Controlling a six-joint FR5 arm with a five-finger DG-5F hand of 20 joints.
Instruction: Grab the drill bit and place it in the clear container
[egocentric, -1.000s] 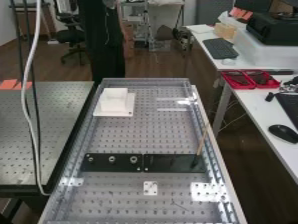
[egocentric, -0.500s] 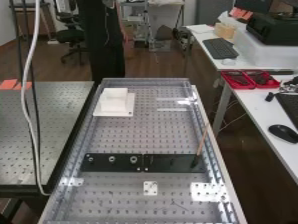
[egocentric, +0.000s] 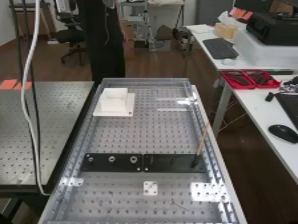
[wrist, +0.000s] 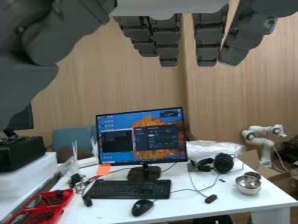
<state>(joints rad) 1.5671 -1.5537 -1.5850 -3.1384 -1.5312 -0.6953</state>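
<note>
The hand (wrist: 166, 42) is open, and the thin stick (egocentric: 201, 141), probably light and stiff, should be taken by its upper part.

The wrist view's top edge crops my hand (wrist: 166, 45), the high view's bottom edge the bench (egocentric: 120, 197); the fittings (egocentric: 112, 159) are too small to tell.

Black strip (egocentric: 174, 163): no shift can be made out since the earlier pictures.
Thin stick (egocentric: 201, 141), at one end of the strip: no change of lean or place can be seen.
White block (egocentric: 114, 99), beyond the strip: no move can be detected.
</note>
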